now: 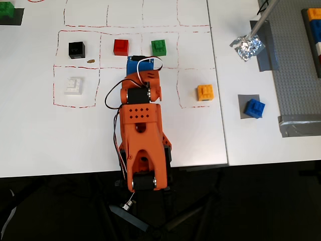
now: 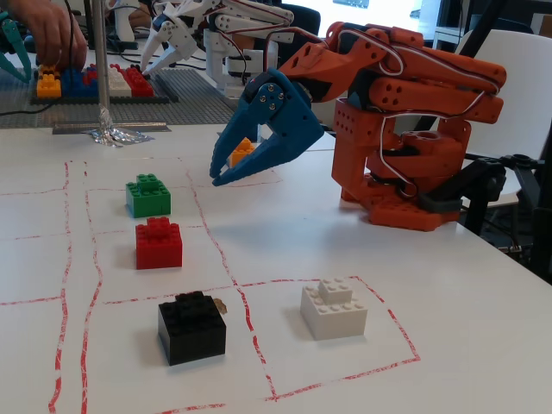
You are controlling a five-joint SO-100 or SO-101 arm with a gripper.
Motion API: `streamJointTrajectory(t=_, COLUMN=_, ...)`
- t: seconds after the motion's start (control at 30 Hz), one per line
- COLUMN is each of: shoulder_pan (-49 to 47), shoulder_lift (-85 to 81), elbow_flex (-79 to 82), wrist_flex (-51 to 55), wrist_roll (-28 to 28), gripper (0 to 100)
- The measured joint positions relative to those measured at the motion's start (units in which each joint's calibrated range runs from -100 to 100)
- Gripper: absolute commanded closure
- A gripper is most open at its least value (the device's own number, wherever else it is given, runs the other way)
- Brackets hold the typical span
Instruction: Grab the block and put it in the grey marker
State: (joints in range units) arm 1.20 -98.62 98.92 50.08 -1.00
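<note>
Over the red-lined grid our gripper (image 2: 216,172) hangs shut and empty; well off to the overhead view's right, past the orange-yellow brick (image 1: 205,93), the block (image 1: 255,108) sits on the grey marker (image 1: 243,103).

Orange printed arm (image 2: 405,95), blue end effector (image 2: 221,171), black servos, white, red and black cables, perforated link

Bright, even indoor light, white table (image 1: 40,135) slightly washed out overhead, soft faint shadows under bricks (fixed view), crumpled foil (image 1: 248,47) glinting, far background mildly soft.
</note>
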Motion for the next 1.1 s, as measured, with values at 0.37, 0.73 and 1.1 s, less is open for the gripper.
streamJointTrajectory(t=0.37, shoulder_pan=0.00, shoulder_lift=0.00, elbow_flex=0.00, wrist_flex=1.21, wrist_roll=0.00, gripper=100)
streamJointTrajectory(t=0.73, shoulder_pan=0.00, shoulder_lift=0.00, elbow_flex=0.00, wrist_flex=1.21, wrist_roll=0.00, gripper=100)
streamJointTrajectory(t=1.1, shoulder_pan=0.00, shoulder_lift=0.00, elbow_flex=0.00, wrist_flex=1.21, wrist_roll=0.00, gripper=100)
